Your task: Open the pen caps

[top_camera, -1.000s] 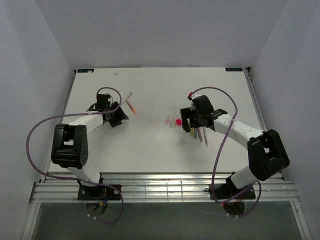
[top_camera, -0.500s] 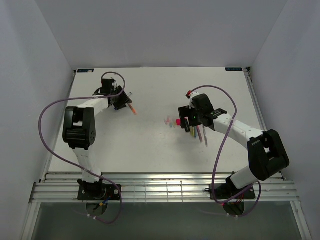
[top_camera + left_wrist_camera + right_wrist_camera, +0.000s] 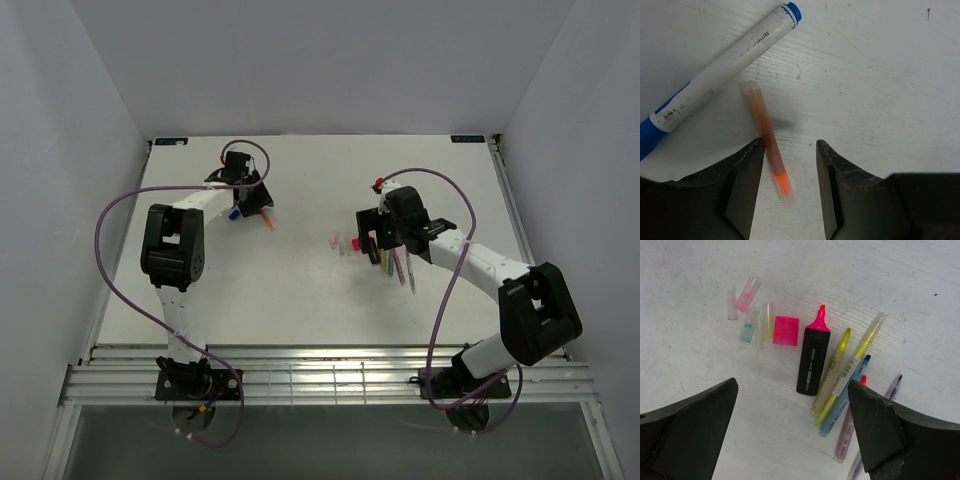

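My left gripper (image 3: 788, 147) is open low over the table at the back left (image 3: 257, 208). An orange pen (image 3: 764, 134) with a clear cap (image 3: 783, 189) over its orange tip lies between the jaws, close to the left finger (image 3: 747, 170). A white pen (image 3: 722, 62) with a blue cap (image 3: 651, 135) lies just beyond it. My right gripper (image 3: 792, 387) is wide open and empty above a group of uncapped pens (image 3: 840, 385) and a black highlighter (image 3: 812, 362) with a bare pink tip. Several loose caps (image 3: 747, 294) lie beside them, one a pink square cap (image 3: 785, 330).
The loose caps (image 3: 345, 243) and the pens (image 3: 395, 265) sit right of the table's middle. The orange pen (image 3: 265, 218) lies at the back left. White walls close the table (image 3: 300, 300) on three sides.
My left arm has swung away from me and to the right, and its open gripper now straddles the orange pen. My right gripper has shifted only slightly.
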Robot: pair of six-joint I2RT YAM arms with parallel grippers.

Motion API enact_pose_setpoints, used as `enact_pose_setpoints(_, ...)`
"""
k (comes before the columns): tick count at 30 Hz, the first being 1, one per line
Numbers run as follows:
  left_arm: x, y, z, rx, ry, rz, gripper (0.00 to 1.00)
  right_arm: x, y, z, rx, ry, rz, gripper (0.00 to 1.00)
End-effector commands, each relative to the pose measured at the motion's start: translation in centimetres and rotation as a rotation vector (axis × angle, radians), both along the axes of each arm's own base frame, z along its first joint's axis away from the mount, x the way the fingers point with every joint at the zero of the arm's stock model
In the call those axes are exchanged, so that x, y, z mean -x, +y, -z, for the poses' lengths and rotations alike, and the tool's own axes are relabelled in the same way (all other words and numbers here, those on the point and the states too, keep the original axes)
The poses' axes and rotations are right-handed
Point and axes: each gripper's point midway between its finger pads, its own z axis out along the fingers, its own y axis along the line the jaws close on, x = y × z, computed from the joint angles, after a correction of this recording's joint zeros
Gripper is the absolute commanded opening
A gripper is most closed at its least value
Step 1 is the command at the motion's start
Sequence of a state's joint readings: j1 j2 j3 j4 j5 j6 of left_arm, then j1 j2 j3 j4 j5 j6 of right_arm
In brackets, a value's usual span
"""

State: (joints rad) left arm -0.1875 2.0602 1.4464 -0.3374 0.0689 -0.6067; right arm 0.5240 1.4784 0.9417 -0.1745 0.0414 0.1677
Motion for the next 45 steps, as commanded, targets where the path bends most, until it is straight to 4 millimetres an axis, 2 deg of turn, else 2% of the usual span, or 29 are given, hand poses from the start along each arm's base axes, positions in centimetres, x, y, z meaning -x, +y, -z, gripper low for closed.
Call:
enact_pose_setpoints(1,-0.7,0.5,-1.0,-0.09,-0.022,-0.021,0.57,-0.2,0.6,-1.3,-0.028,-0.051,-0.023,0.97)
enact_pose_setpoints(7,-0.1,-0.1,-0.8,-0.129,-0.013,-0.012,0.57,-0.2,0.5,-1.2,-0.03,-0.054,-0.021,0.97)
enact_pose_setpoints(14,0.9,-0.8,1.5,-0.163,0.033,0.004,0.53,-0.1,0.6,-1.2,-0.038,-0.052,-0.026,0.97)
enact_pose_setpoints(15,1.1,-1.1,2.1,-0.168,0.046,0.014,0.5,-0.1,0.6,-1.5,-0.039,-0.057,-0.025,0.97)
enact_pose_setpoints(19,1.3,-2.1,2.5,-0.164,0.052,0.038,0.27,-0.1,0.3,-1.8,-0.03,-0.066,-0.019,0.97)
enact_pose_setpoints(25,2.4,-4.8,2.6,-0.126,0.063,0.105,0.15,0.0,0.0,-2.8,-0.036,-0.085,-0.01,0.97)
enact_pose_setpoints(29,3.9,-6.7,2.9,-0.102,0.077,0.157,0.01,0.3,0.2,-3.2,-0.048,-0.083,-0.016,0.97)
enact_pose_setpoints(31,4.3,-7.3,2.6,-0.096,0.061,0.174,0.0,0.6,0.3,-3.3,-0.055,-0.06,-0.019,0.97)
enact_pose_setpoints(32,4.3,-8.7,0.8,-0.043,0.011,0.219,0.0,0.7,0.4,-3.4,-0.061,-0.054,-0.02,0.97)
enact_pose_setpoints(33,5.3,-8.8,1.2,-0.027,0.014,0.24,0.0,1.1,1.0,-3.6,-0.087,-0.044,-0.046,0.97)
enact_pose_setpoints(34,5.7,-9.3,0.4,0.005,-0.012,0.264,0.0,1.1,1.3,-3.9,-0.106,-0.045,-0.055,0.97)
enact_pose_setpoints(35,5.4,-10.7,-2.7,0.079,-0.112,0.315,0.0,1.2,1.6,-4.4,-0.126,-0.044,-0.056,0.97)
enact_pose_setpoints(36,7.0,-10.7,-2.1,0.102,-0.107,0.343,0.0,1.5,2.1,-4.7,-0.15,-0.036,-0.071,0.96)
enact_pose_setpoints(37,7.5,-11.0,-3.1,0.133,-0.142,0.371,0.0,1.5,2.2,-4.9,-0.165,-0.033,-0.073,0.96)
enact_pose_setpoints(38,7.6,-12.1,-6.6,0.199,-0.258,0.42,0.0,1.5,2.4,-5.5,-0.189,-0.032,-0.067,0.96)
enact_pose_setpoints(39,8.1,-12.3,-7.7,0.227,-0.306,0.443,0.0,1.7,2.8,-5.8,-0.209,-0.025,-0.073,0.96)
enact_pose_setpoints(40,9.6,-12.2,-7.0,0.244,-0.299,0.465,0.0,1.8,2.9,-6.3,-0.228,-0.028,-0.072,0.96)
enact_pose_setpoints(42,11.0,-13.0,-9.9,0.311,-0.384,0.529,0.0,2.0,3.5,-7.0,-0.282,-0.021,-0.069,0.96)
enact_pose_setpoints(43,12.1,-13.0,-9.5,0.325,-0.375,0.546,0.0,2.1,3.8,-7.2,-0.306,-0.021,-0.077,0.96)
enact_pose_setpoints(45,13.4,-13.8,-11.1,0.371,-0.416,0.593,0.0,2.5,4.9,-8.1,-0.386,-0.018,-0.108,0.98)
